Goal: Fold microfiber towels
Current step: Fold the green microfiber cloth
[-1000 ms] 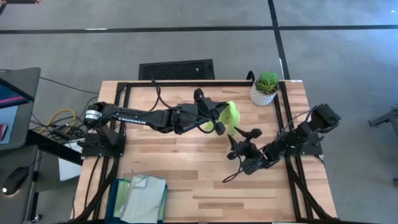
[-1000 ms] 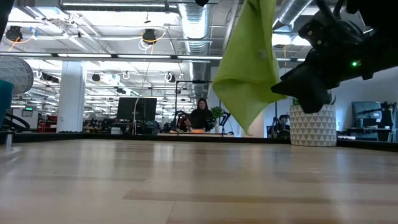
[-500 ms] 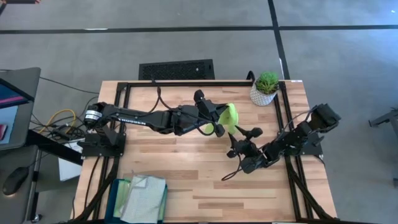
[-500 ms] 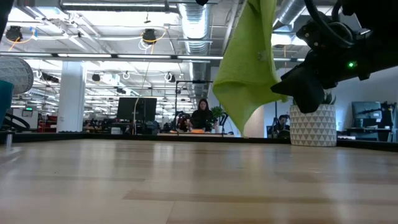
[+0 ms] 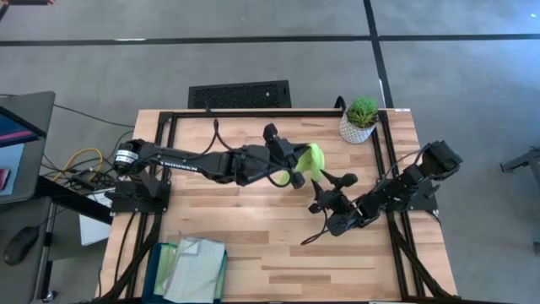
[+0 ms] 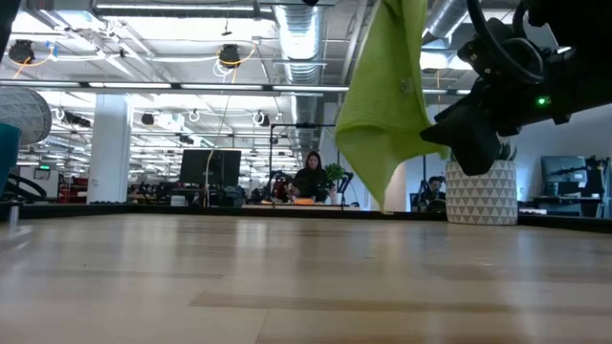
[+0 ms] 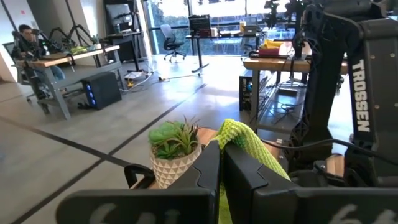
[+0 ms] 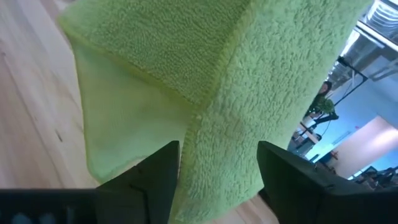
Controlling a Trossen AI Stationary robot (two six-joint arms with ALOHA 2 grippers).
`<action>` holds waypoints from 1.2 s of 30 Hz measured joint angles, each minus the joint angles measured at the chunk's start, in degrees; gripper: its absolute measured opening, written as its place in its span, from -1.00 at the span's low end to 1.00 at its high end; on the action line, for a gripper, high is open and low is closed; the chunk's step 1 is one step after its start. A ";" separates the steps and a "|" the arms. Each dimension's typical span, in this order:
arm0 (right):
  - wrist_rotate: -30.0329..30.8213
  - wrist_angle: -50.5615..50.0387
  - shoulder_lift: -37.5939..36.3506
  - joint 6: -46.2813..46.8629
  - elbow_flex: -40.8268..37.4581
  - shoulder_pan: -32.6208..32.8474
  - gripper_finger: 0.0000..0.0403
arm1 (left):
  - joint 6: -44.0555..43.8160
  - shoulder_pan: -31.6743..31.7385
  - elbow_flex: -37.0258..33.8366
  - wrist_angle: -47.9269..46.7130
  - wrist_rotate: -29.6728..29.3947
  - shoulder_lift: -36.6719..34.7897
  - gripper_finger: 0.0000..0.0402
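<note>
Left claw (image 5: 298, 165): pinched tight on the top edge of the lime green towel (image 6: 382, 105); from my left wrist cam the two fingers are pressed together with the cloth bunched between them.

Towel: hanging in the air over the middle of the worktop (image 5: 253, 219), clear of the wood, lowest corner dangling free in the low cam.

Right claw (image 5: 325, 187): fingers spread wide, right up against the hanging cloth. In the right wrist cam the towel fills the gap between the fingers (image 8: 152, 171), but I don't think it has closed on anything yet.

Other towels: a stack sits in the teal bin (image 5: 159, 268) at the near left corner of the worktop; the top one (image 5: 196, 268) looks pale grey-green.

Step in hand, my guess: getting a second corner so the cloth can be spread flat before folding.

How I'd do it well: slide the right claw along the hem to a true corner, not mid-edge, then close. Keep the left one high so the cloth stays taut. Pull apart gently or the pinch slips.

Watch out: the potted plant (image 5: 361, 119) stands near the far right edge, close to the swing path.

Writing: "TROSSEN" reads down the arm link (image 7: 360, 93) in the left wrist cam. Nothing else legible.
</note>
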 joint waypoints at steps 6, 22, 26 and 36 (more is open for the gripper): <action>-0.64 -0.28 0.00 0.00 0.00 0.09 -0.23 | 1.38 -0.55 0.00 -0.05 -1.80 0.00 -1.00; -4.44 -1.25 -9.79 -7.91 0.00 5.06 -0.97 | -1.04 -0.76 0.00 -11.98 -6.06 -0.01 -1.00; -4.59 -1.36 -15.78 -13.05 0.00 5.14 -0.96 | -4.22 -0.76 0.00 -17.14 -6.06 -0.02 -1.00; -4.55 -6.96 -29.07 -21.49 0.00 5.05 -0.98 | -13.38 -0.76 0.00 -31.42 -7.37 -0.02 -1.00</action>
